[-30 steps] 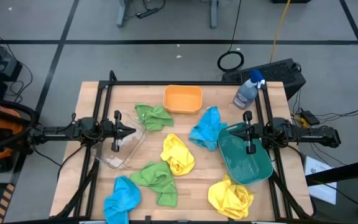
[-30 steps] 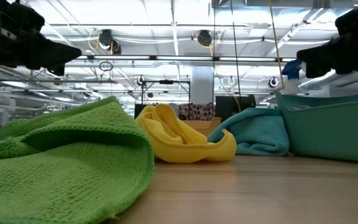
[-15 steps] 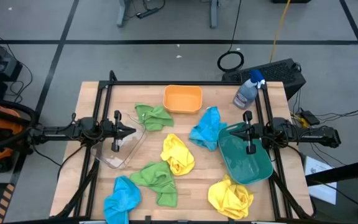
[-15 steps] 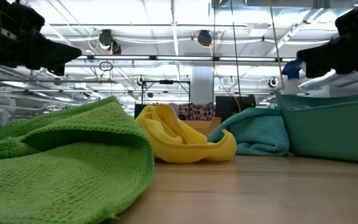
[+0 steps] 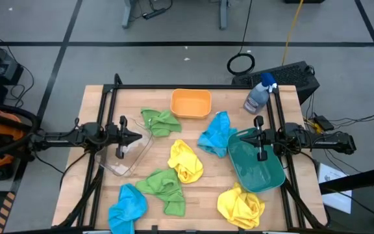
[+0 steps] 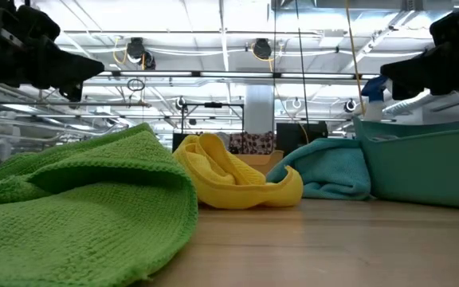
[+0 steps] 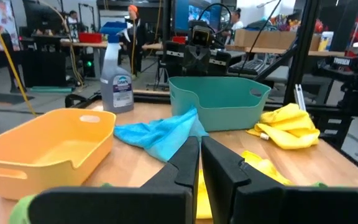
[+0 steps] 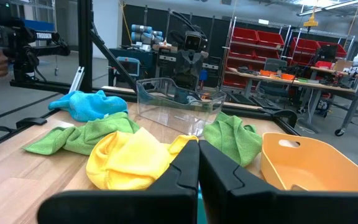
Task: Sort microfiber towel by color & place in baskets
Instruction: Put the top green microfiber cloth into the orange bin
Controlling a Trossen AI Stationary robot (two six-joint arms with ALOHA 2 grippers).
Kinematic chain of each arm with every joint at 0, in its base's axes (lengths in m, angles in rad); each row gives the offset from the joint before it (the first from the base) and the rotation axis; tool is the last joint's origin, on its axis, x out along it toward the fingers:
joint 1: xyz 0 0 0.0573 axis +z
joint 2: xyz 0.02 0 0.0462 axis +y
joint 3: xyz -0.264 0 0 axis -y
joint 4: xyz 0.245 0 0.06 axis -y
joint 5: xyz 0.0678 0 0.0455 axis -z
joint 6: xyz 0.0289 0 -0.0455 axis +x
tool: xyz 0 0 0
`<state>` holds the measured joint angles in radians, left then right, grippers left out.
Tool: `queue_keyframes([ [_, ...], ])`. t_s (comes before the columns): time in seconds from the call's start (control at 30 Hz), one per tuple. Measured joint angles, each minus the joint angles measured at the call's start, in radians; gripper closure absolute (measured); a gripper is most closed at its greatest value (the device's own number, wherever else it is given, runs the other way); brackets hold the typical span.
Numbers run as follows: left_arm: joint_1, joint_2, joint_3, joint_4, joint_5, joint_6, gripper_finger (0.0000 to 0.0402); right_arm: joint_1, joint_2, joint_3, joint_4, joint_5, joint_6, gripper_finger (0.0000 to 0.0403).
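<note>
While my left fingers point(image 5: 137, 136) hang pressed together and empty over the clear basket point(image 5: 126, 153), a thin see-through tub with rounded corners, that tub holds no cloth. Taking the orange basket point(image 5: 191, 103) as my landmark, the clear one sits down and to its left. One fluffy blue towel point(image 5: 127, 207) lies far below-left of the orange basket at the tabletop's near edge. A crumpled green towel point(image 5: 160, 121) touches the orange basket's left corner; a second green towel point(image 5: 163, 188), coarse-looped up close, sprawls well below it. Straight below the orange basket a yellow towel point(image 5: 186, 161) is bunched in soft folds. The other blue towel point(image 5: 215, 134) lies just below-right, against the teal basket point(image 5: 257, 164), a deep smooth plastic bin. My right fingers point(image 5: 248, 137) hover shut on nothing above that bin's rim. Another yellow towel point(image 5: 240, 205) is heaped far below-right. A spray bottle point(image 5: 259, 93) stands right of the orange basket. The tabletop point(image 5: 206, 195) is pale planked wood in a black frame; grey floor with dark lines surrounds it.
</note>
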<state>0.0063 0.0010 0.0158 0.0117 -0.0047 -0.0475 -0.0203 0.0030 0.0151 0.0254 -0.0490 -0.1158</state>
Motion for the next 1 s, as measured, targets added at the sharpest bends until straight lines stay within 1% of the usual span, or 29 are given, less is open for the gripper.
queue_keyframes([
  [0.27, 0.000, 0.031, 0.100, -0.014, 0.000, 0.005, 0.0375, 0.000, 0.000, 0.000, -0.002, 0.000, 0.000, 0.0403],
  [0.47, 0.000, 0.085, 0.212, -0.062, -0.001, 0.027, 0.0375, 0.000, 0.000, 0.000, -0.003, 0.001, 0.000, 0.0403],
  [0.53, 0.000, 0.116, 0.267, -0.064, -0.013, 0.032, 0.0375, 0.000, 0.000, 0.000, -0.003, 0.001, 0.007, 0.0403],
  [0.63, 0.000, 0.179, 0.374, -0.103, -0.022, 0.054, 0.0375, 0.000, 0.000, 0.000, -0.004, 0.001, 0.063, 0.0403],
  [0.77, 0.000, 0.286, 0.524, -0.202, -0.022, 0.058, 0.0375, 0.000, 0.000, 0.000, -0.004, 0.001, 0.126, 0.0403],
  [0.9, 0.000, 0.389, 0.656, -0.310, -0.023, 0.083, 0.0375, 0.000, 0.000, 0.000, -0.005, 0.001, 0.130, 0.0403],
  [1.0, 0.000, 0.456, 0.732, -0.364, -0.032, 0.080, 0.0375, 0.000, 0.000, 0.000, -0.005, 0.001, 0.130, 0.0403],
])
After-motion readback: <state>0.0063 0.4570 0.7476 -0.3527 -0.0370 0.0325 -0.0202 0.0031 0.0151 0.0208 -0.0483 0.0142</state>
